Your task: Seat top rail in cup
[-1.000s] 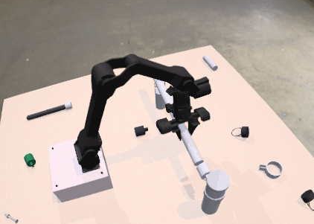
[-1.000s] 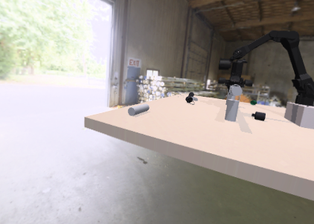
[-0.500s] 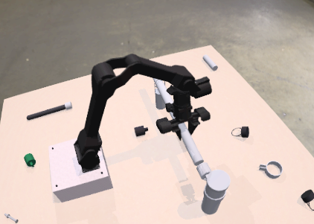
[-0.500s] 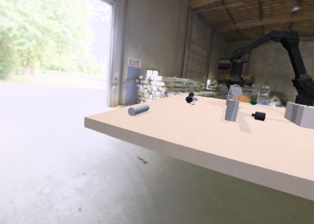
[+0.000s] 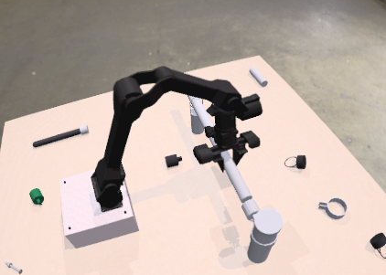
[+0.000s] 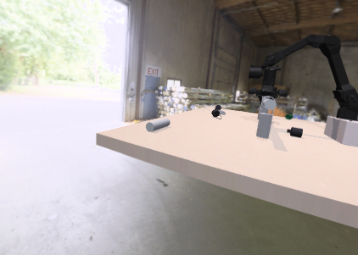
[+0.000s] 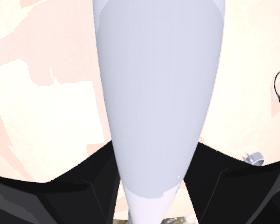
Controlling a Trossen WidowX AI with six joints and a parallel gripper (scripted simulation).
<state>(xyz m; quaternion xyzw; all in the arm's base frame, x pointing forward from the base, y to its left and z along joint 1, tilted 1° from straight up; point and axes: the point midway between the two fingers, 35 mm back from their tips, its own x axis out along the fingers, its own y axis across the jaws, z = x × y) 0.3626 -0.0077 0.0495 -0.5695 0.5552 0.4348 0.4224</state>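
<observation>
The pale rail [image 5: 236, 180] [image 7: 160, 90] runs from the small post [image 5: 197, 126] [image 6: 264, 126] toward the big post [image 5: 259, 250]. My gripper [image 5: 231, 163] [image 7: 148, 141] is shut on the rail, with one finger on each side. The rail's near end meets the mouth of the rail-end cup [image 5: 250, 208]; how deep it sits inside cannot be told. The cup is beside the post cap [image 5: 268, 221], roughly in line with the rail. The brace band [image 5: 264, 240] is around the post just below the cap. The loop cap on the small post is mostly hidden by the rail and arm.
A black fitting [image 5: 172, 161] [image 6: 296, 132] lies left of the rail. To the right lie a black wired piece [image 5: 301, 162] and a loose metal band [image 5: 323, 205]. A grey cylinder [image 5: 258, 77] [image 6: 158, 124] lies at a far corner. A dark rod [image 5: 59, 137] and green piece [image 5: 37, 195] lie left.
</observation>
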